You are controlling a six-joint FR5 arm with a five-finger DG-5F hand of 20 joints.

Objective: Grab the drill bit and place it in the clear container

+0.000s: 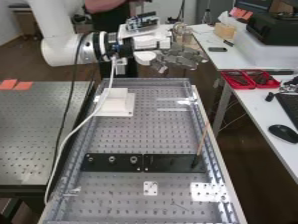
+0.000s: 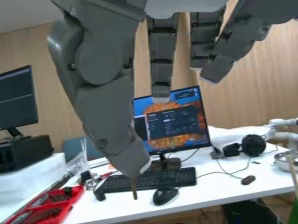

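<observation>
Dark grey articulated robot hand (image 1: 184,56) near the far right corner of the perforated metal bench (image 1: 140,134). Thumb bent, pinching a thin, brownish, rod-shaped drill bit (image 2: 134,191), its exposed end projecting downward past the thumb tip, clear of the bench surface.

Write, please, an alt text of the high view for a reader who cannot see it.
A white robot arm with a dark grey hand is near the far end of a perforated bench. The bench bears a white block, black plates and a slanting thin stick. Red trays lie on a desk.
</observation>
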